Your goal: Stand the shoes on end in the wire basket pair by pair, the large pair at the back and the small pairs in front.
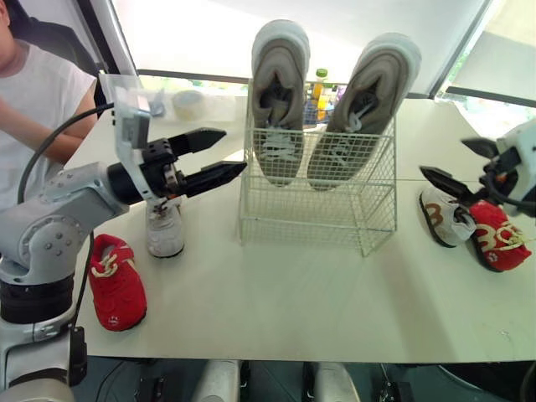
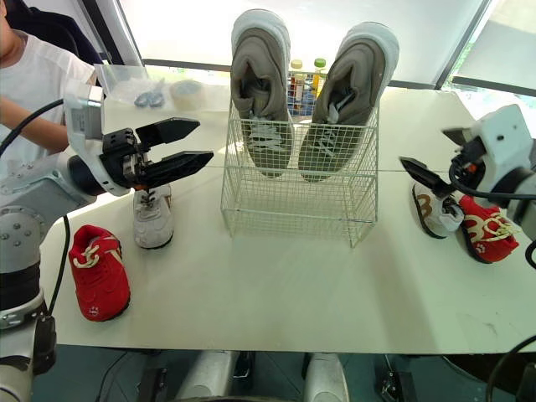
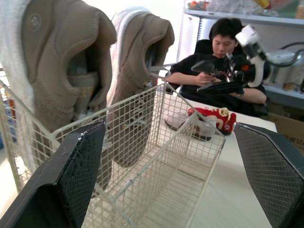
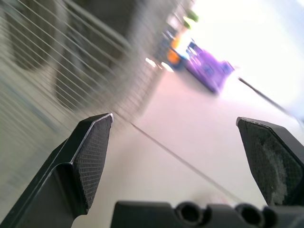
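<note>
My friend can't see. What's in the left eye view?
A large grey pair of shoes stands on end in a wire basket on a white table. The left gripper, jaws open, hangs by a small white shoe and a red shoe. The right gripper, jaws open, is near the other white shoe and other red shoe.

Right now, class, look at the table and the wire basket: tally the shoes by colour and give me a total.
Grey shoes, on end in the basket: 2
Red shoes, on the table: 2
White shoes, on the table: 2
Total: 6
</note>
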Action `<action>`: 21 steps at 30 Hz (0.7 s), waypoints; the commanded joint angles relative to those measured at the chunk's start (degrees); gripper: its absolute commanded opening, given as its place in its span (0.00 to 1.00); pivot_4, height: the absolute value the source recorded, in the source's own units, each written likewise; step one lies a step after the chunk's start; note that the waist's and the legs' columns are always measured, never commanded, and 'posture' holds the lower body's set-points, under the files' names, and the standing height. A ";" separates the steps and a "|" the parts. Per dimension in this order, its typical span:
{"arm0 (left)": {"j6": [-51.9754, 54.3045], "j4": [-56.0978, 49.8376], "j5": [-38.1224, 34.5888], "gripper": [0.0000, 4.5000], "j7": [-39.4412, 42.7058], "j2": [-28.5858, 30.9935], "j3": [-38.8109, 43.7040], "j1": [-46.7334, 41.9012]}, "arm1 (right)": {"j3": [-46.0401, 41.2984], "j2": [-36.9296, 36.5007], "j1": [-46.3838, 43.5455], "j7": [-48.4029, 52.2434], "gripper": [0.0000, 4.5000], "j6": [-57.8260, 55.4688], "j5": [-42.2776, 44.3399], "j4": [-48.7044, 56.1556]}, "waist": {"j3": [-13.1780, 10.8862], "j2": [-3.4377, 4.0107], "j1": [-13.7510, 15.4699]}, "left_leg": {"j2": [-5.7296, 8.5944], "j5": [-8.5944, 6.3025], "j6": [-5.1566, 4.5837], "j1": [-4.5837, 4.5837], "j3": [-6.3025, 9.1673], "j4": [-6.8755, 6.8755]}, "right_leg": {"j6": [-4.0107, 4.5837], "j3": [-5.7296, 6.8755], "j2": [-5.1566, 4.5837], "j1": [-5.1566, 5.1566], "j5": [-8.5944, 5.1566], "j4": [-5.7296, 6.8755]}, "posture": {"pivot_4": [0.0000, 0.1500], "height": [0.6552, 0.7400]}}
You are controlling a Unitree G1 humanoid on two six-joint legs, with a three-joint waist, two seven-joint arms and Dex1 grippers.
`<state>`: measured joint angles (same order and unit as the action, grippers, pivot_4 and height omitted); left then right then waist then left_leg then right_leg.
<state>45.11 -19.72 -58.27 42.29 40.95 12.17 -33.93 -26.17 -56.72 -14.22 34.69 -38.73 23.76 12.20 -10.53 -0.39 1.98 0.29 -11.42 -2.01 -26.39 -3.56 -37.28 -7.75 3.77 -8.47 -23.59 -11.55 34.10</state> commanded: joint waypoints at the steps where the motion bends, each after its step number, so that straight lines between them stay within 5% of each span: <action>1: 0.49 -2.82 -1.51 0.98 -0.43 -0.84 -0.30 -0.67 | -1.66 1.07 1.25 -2.88 1.00 2.17 -3.33 -2.87 | 0.00 0.01 -0.25 | -0.03 0.00 0.00 0.01 -0.01 0.03 | 0.00 -0.01 0.03 -0.01 0.00 0.00 | 1.00 1.00; 21: 0.02 -6.15 0.85 0.98 -2.73 -1.86 -1.80 0.40 | 3.85 11.16 0.96 -8.78 1.00 1.40 -6.51 -16.32 | -0.04 0.21 -1.25 | -0.18 0.09 -0.06 0.00 0.03 0.05 | 0.04 -0.15 0.31 -0.05 -0.01 -0.03 | 1.00 1.00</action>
<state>45.92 -23.85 -57.73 39.74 39.03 9.92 -33.26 -21.64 -45.87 -12.61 26.47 -38.35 18.07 -4.24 -10.57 -0.18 0.72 0.11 -11.33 -2.07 -26.39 -3.52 -37.23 -7.71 3.62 -8.15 -23.64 -11.56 34.06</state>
